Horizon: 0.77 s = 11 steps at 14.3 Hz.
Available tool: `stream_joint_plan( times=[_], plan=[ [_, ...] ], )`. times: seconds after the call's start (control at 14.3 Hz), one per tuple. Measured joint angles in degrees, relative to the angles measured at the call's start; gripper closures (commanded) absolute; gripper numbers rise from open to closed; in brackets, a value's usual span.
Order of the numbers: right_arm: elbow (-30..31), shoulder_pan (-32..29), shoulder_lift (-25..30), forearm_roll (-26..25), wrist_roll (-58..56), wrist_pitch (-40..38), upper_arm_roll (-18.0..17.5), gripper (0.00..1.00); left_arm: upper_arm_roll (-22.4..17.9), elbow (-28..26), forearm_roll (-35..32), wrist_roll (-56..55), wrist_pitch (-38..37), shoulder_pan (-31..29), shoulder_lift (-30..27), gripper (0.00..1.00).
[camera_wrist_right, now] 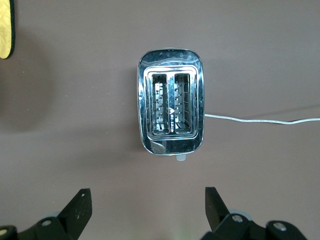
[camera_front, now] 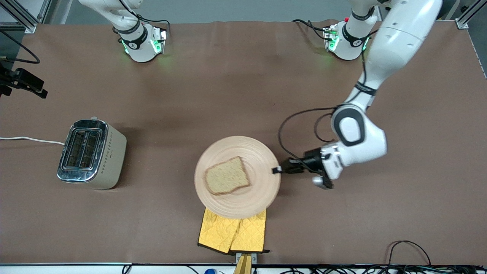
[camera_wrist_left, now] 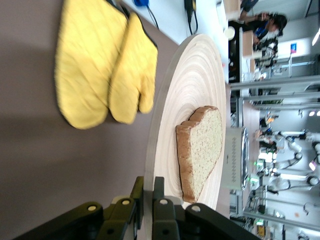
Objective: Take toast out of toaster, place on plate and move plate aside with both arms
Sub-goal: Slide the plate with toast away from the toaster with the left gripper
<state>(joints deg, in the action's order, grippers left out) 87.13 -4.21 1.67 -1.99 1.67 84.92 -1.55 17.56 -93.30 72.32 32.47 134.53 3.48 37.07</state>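
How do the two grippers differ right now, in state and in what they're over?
The left gripper is shut on the rim of the plate, which carries the toast; the right gripper is open and holds nothing. The left gripper works low at the plate's edge, off to the side of the yellow oven mitts; the right gripper hangs high over the toaster, looking straight down into its slots. Both have black two-finger jaws.

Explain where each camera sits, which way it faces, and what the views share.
Front view: high across the table, facing both bases; shows the left gripper clamping the plate.
Left wrist view: along the plate and toast; own fingers show.
Right wrist view: straight down at the toaster; right gripper open.
Shared: toaster, oven mitts.
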Motion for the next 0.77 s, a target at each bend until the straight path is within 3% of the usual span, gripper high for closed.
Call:
stream_joint_plan(
  times=[0.49, 0.77],
  plan=[
    [0.0, 0.04, 0.0, 0.04, 0.0, 0.0, -0.03, 0.0, -0.11, -0.03, -18.33, 0.22, -15.93, -21.82, -0.02, 1.0],
    [0.0, 0.07, 0.0, 0.04, 0.0, 0.0, -0.03, 0.0, -0.27, -0.79, -21.75, 7.59, -25.97, -32.38, 1.55, 1.0]
  ],
)
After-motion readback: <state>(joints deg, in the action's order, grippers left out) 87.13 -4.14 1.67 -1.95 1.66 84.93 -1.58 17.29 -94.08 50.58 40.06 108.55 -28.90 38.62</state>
